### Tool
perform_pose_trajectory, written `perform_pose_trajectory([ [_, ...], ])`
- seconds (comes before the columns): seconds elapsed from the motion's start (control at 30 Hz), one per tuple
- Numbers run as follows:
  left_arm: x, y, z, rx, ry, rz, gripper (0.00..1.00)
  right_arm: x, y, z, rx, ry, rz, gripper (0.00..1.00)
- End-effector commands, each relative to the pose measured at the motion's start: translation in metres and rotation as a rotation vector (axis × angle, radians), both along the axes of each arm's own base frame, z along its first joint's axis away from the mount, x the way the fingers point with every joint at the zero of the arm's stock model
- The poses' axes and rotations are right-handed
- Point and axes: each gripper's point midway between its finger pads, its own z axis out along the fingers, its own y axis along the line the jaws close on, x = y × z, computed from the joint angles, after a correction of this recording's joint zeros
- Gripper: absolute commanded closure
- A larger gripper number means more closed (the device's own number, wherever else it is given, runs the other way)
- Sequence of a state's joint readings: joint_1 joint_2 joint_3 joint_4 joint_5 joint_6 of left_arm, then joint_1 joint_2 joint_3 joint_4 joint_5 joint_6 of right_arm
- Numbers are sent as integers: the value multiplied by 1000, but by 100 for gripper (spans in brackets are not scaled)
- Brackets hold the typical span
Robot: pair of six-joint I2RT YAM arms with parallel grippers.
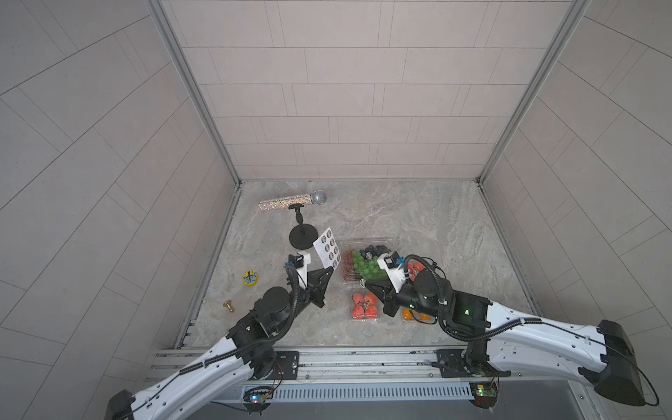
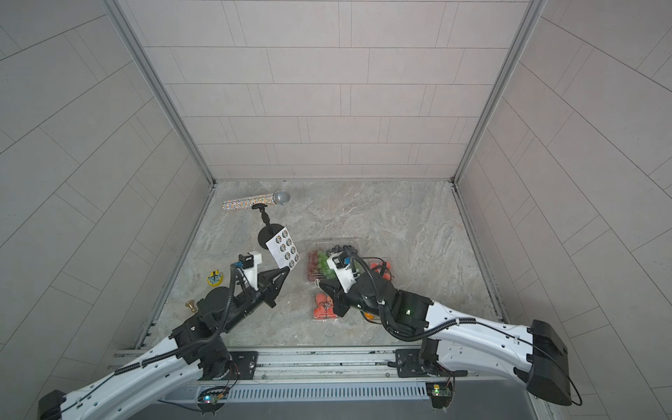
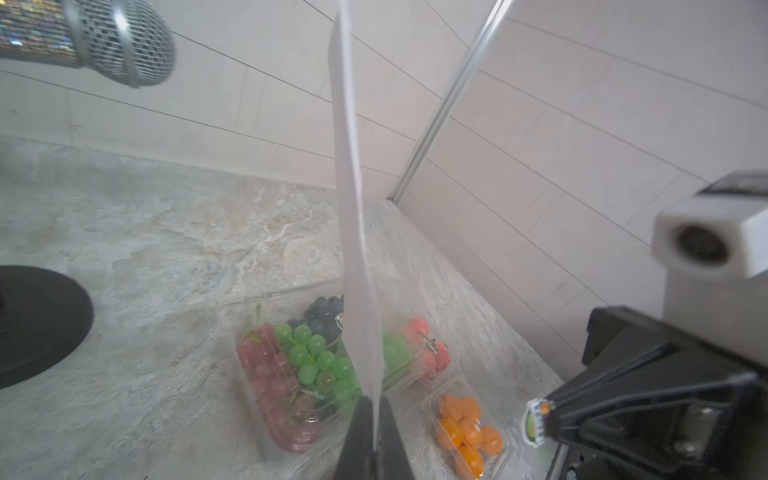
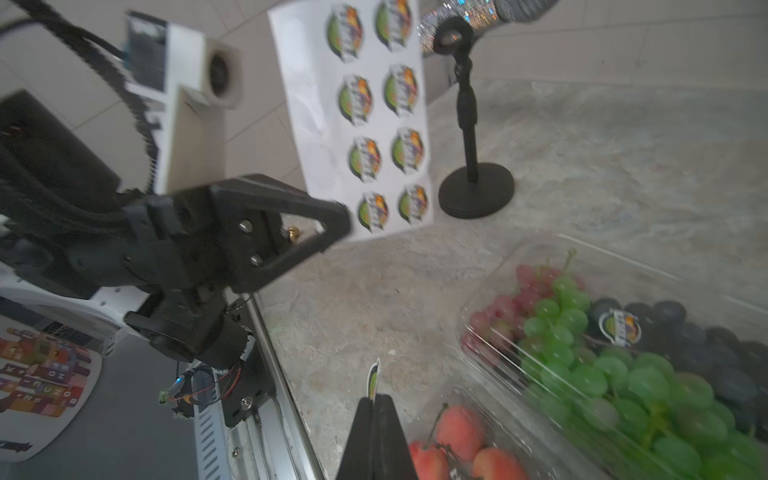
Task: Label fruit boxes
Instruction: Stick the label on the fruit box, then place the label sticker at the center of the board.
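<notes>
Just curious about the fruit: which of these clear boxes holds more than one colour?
The large box: red and green grapes plus dark berries. The small boxes hold one colour each.

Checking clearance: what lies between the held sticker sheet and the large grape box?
Nothing but bare tabletop separates the sticker sheet from the large grape box; the right wrist view shows it best.

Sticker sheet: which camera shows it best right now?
Right wrist view: the sticker sheet faces it, eight stickers plain. Left wrist sees it edge-on; both top views show it small.
</notes>
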State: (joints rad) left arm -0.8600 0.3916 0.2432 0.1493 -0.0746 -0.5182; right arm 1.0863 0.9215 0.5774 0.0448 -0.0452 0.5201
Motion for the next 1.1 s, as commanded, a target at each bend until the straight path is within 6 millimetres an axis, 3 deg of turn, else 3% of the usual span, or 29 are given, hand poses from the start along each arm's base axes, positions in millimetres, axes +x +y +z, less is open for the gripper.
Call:
perform_pose_trajectory([
  [0.0,-3,19,-40,23,167,77,100,8,-21,-41,-110,123,-142,100],
  [0.17,-10,30,-72,62,269,110,100,0,-19,-78,-172,235,-146,100],
  [0.3,-10,37,-112,139,397,168,100,-5,-12,-101,-224,290,-131,100],
  [0.43,-19,22,-142,173,485,90,100,-11,1,-118,-267,346,-84,100],
  [0.6,-23,33,-159,263,560,130,100,-17,4,-141,-363,386,-51,100],
  [0.63,-23,30,-162,236,559,124,100,-13,12,-134,-347,378,-47,100],
  [0.73,-24,22,-163,185,534,82,100,-13,14,-137,-359,382,-41,100],
  [0.9,-21,44,-165,257,525,176,100,-4,1,-136,-417,344,-99,100],
  [1.07,-20,45,-169,262,528,183,100,-1,-3,-140,-451,340,-117,100],
])
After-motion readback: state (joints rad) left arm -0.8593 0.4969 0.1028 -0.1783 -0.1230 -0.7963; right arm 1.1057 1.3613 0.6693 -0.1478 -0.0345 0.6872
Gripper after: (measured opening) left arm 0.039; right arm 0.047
